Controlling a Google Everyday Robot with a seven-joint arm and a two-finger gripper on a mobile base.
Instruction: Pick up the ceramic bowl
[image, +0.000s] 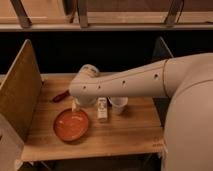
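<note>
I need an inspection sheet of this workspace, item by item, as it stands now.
Surface: wooden table, level.
Job's things: ceramic bowl, upright on the table's front left part, not yet lifted.
Clutter: white cup and small white container to the right of the bowl; red object behind it.
Grippers: gripper high above the bowl's far rim, mostly hidden under the arm.
Cables: nothing seen.
Surroundings: wooden side panel on the left; railing behind.
</note>
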